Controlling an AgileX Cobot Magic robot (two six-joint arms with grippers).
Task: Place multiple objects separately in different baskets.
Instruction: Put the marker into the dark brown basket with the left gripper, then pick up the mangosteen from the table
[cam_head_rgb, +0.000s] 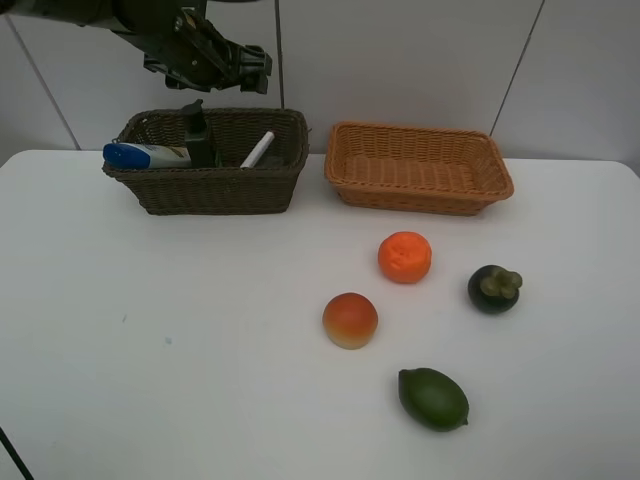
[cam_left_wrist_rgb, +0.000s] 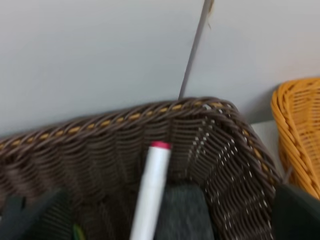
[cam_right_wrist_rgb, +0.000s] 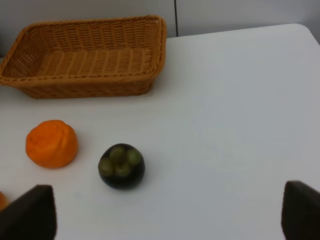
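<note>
Though blurred, left wrist shows the marker (cam_left_wrist_rgb: 150, 195) pink-tipped; overhead, seemingly white.

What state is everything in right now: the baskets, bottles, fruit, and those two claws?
Dark brown basket: holds four items
White bottle with blue cap: lying inside it
Dark pump bottle: upright inside it
White pink-tipped marker: leaning, tip up
Dark eraser block: on basket floor
Light tan basket: empty
Orange: on table
Peach: on table
Mangosteen: on table
Green lime: on table
Left gripper: open, empty
Right gripper: open, empty
</note>
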